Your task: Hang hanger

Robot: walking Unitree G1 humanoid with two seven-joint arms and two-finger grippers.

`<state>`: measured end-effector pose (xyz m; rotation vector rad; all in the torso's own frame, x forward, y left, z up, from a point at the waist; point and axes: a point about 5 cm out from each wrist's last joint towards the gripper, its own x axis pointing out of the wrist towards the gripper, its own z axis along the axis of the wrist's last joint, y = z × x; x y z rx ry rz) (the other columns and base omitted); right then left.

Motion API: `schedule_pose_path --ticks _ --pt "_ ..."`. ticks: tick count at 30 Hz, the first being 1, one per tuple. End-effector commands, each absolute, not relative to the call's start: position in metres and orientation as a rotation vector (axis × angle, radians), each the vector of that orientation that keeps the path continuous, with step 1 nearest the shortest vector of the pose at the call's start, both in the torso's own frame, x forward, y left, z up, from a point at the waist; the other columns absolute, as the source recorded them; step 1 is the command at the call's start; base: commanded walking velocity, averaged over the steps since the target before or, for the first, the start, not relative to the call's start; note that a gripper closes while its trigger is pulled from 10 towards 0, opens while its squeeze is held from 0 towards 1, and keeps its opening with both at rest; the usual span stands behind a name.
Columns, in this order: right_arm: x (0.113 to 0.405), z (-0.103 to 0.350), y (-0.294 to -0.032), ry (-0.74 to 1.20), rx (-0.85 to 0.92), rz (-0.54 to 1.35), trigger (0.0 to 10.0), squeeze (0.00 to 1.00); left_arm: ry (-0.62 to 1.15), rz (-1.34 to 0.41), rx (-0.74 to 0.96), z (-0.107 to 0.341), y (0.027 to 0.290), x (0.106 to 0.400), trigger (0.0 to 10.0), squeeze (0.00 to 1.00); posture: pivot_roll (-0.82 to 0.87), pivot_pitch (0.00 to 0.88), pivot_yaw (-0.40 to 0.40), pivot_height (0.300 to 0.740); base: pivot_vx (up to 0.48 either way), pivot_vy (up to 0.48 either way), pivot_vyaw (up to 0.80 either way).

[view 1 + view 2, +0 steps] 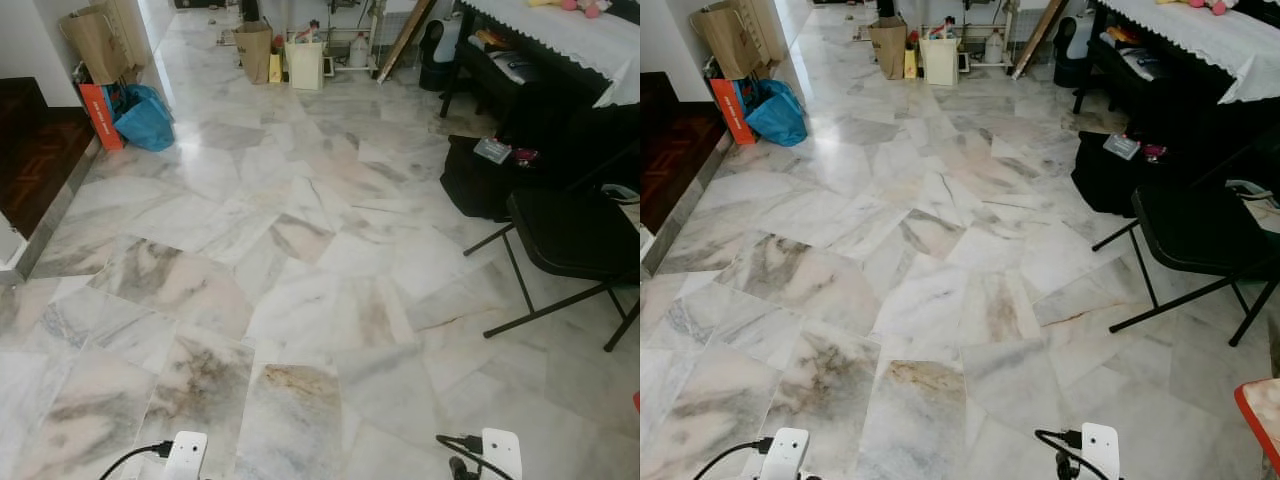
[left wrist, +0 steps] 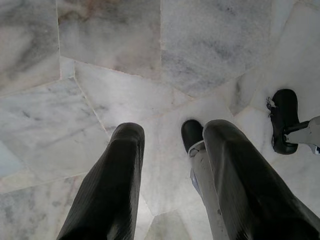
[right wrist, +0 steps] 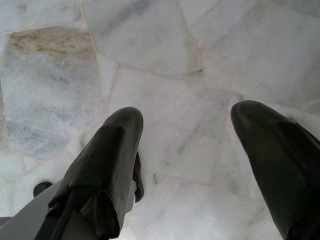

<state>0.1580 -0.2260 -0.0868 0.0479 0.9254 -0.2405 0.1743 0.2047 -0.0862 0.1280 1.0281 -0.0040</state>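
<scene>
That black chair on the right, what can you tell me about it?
The folding chair stands at the right of the room on the marble floor, beside a dark table covered with a white lace-edged cloth. It has a flat black seat, a dark back that is hard to make out against the shadow, and thin black metal legs that cross and splay onto the tiles. It stands upright, with nothing on the seat. A black bag sits on the floor just beyond it.

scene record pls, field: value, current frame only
floor: marble tiles, open stretch ahead
left pincer: open, nothing held, pointing down at floor
right pincer: open, nothing held, pointing down at floor
right side: black folding chair, table with white lace cloth
left side: blue bag, orange bag
far end: brown paper bag, white bin
hanger: not identifiable
</scene>
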Motion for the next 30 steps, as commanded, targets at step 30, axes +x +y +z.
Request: schedule_pose_path --ticks 30 --pt "0.22 -0.067 -0.156 0.919 -0.125 0.236 10.0 0.0 0.952 0.357 -0.053 -0.096 0.235 0.123 10.0 0.0 0.36 0.0 -0.339 0.74 0.0 0.0 0.0"
